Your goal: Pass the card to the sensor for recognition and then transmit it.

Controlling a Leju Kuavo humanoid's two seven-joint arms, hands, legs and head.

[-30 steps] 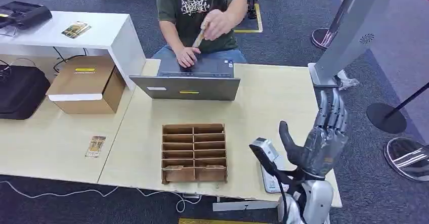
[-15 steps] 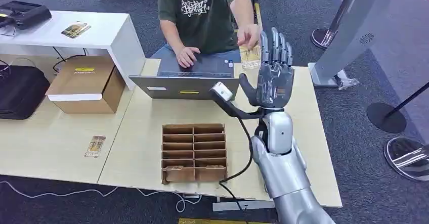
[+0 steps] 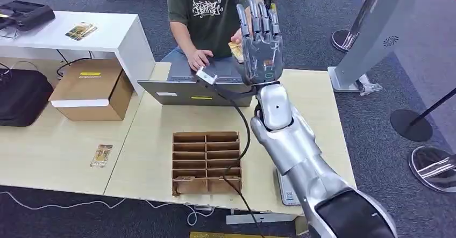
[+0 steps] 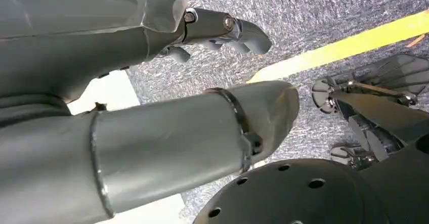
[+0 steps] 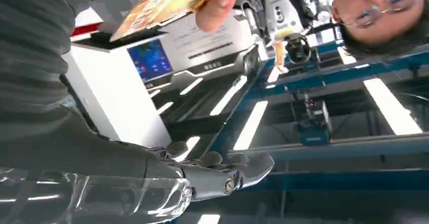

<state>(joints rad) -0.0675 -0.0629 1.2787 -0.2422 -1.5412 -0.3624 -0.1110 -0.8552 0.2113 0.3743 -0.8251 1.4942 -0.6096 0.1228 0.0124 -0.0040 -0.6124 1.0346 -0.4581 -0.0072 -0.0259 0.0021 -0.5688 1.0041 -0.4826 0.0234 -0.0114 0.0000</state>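
Note:
My right hand (image 3: 261,44) is raised high over the laptop with its palm toward the person and its fingers (image 5: 222,176) stretched out, holding nothing. The person seated behind the table holds a gold printed card (image 3: 235,50) just behind that hand; the hand hides part of it. In the right wrist view the card (image 5: 167,1) is pinched in the person's fingers (image 5: 222,4), apart from my fingers. A white flat device (image 3: 287,194) lies at the table's near right edge, partly under my arm. My left hand (image 4: 217,27) hangs over the carpet, holding nothing.
A cardboard organiser (image 3: 206,161) with several compartments stands mid-table, in front of a grey laptop (image 3: 196,92). Another card (image 3: 101,155) lies at the near left. A cardboard box (image 3: 91,90) and a black bag (image 3: 21,95) stand left. Stanchion bases (image 3: 411,124) stand right.
My right arm rose from the table's near right edge and swung left toward the person. The person brought the card over to meet the hand.

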